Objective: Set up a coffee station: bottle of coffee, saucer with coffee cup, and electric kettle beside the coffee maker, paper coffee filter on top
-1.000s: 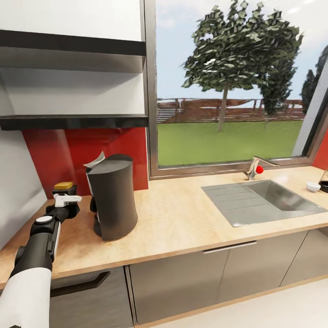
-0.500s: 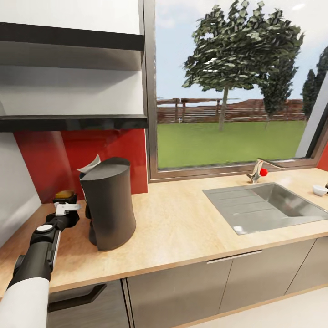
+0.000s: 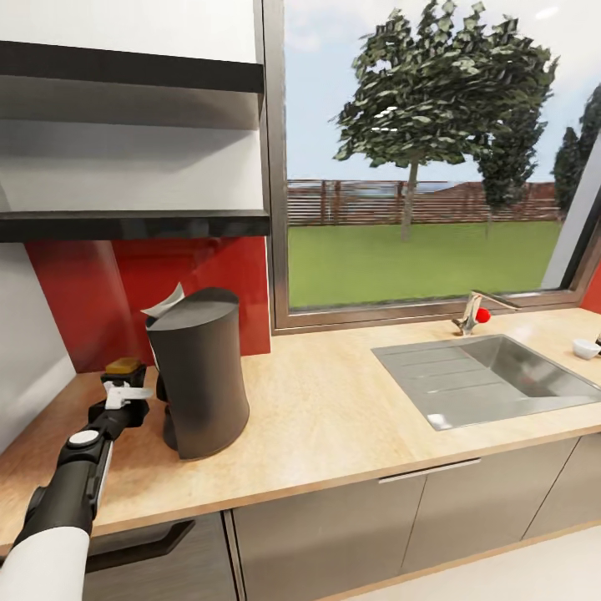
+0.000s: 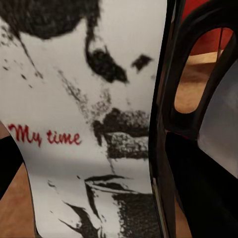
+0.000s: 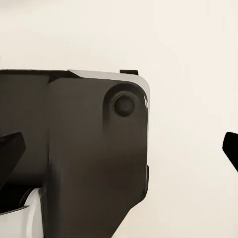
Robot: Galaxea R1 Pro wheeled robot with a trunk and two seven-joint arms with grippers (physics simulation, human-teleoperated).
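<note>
coffee bottle: body hidden behind the left gripper; only its yellow cap shows
white cup: cut by the frame edge
left jaws: grip unreadable; label legible close-up

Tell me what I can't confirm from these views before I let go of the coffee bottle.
- Left gripper, head view: jaw state hidden by its own wrist and the yellow-capped coffee bottle.
- Bottle base, head view: arm covers it, so contact with the wooden countertop is unclear.
- White paper filter: only an edge peeks behind the dark grey coffee maker.
- Small white cup: cut by frame edge.
</note>
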